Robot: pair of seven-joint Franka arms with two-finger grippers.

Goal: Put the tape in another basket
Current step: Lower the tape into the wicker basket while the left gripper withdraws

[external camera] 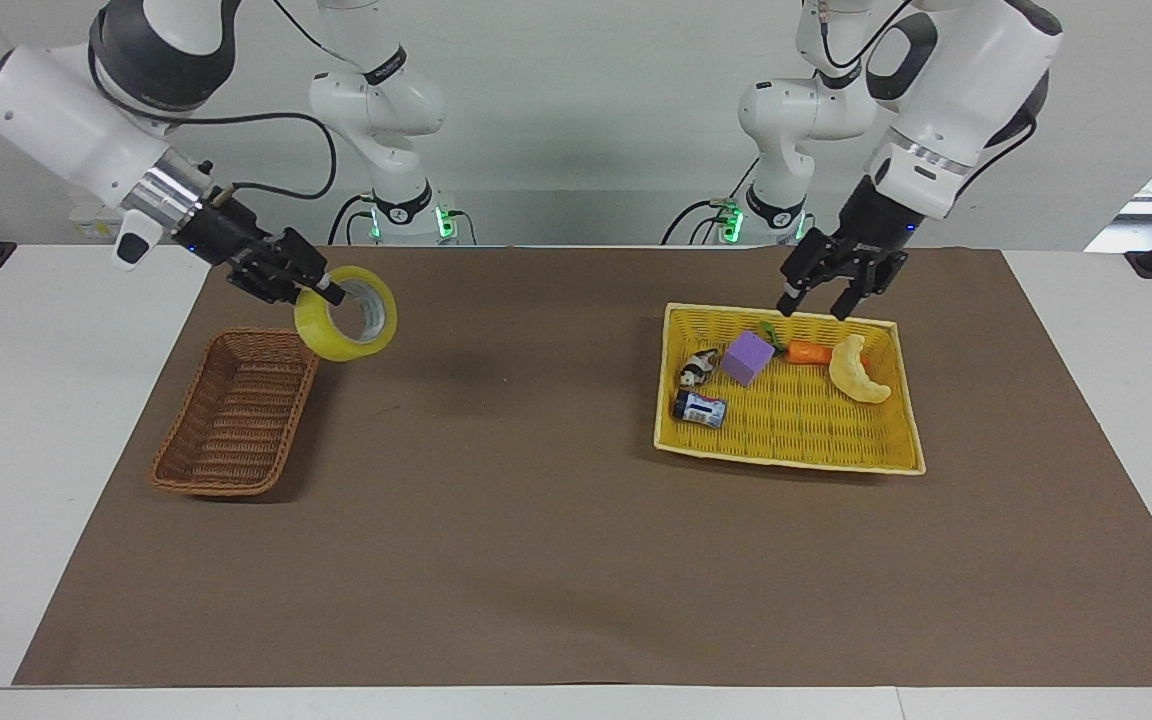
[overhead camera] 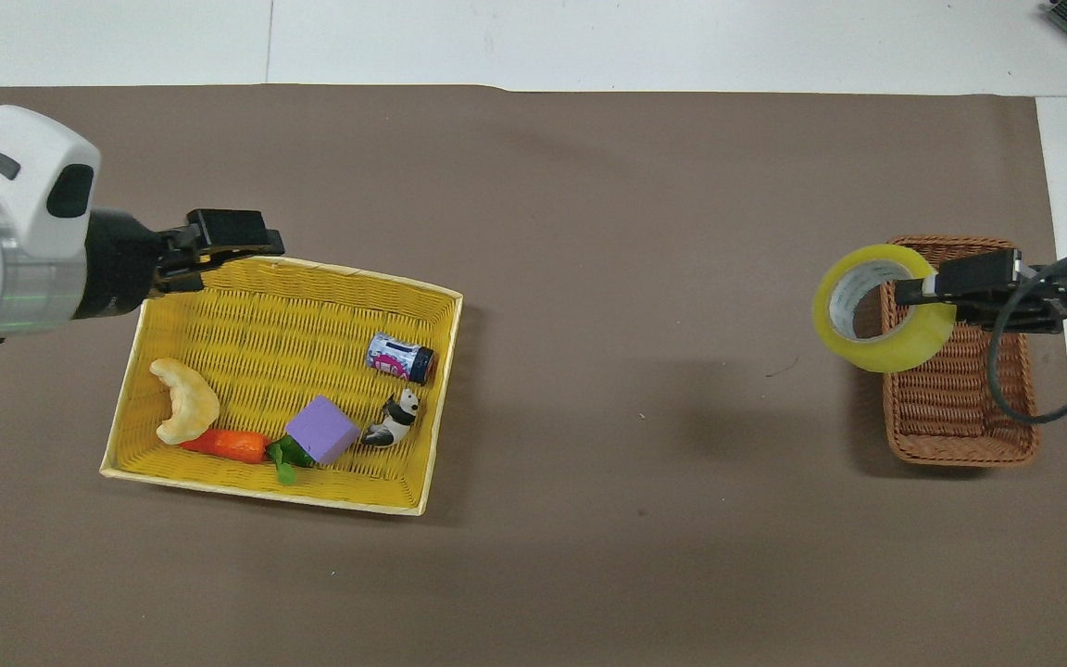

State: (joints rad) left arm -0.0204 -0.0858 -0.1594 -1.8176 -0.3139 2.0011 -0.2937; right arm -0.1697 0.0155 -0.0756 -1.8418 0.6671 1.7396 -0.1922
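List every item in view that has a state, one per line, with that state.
tape: held in the air by the right claw, over the wicker basket's edge
right claw: shut on the tape
left claw: open, empty, over the yellow basket's rim
wicker basket: empty
yellow basket: holds five small items
can: lying on its side in the yellow basket

You see the tape (external camera: 346, 312) as a glossy, translucent yellow plastic roll with a pale inner core. The basket (external camera: 236, 412) is rough brown woven wicker. The tray-basket (external camera: 806, 420) looks like bright yellow woven straw with a smooth paler rim. A matt brown paper-like sheet (external camera: 536, 520) covers the smooth white worktop (external camera: 36, 400). Both arms wear glossy white plastic shells with brushed metal wrist rings; each tool is matt black, the right tool (external camera: 321, 292) and the left tool (external camera: 816, 300) alike.
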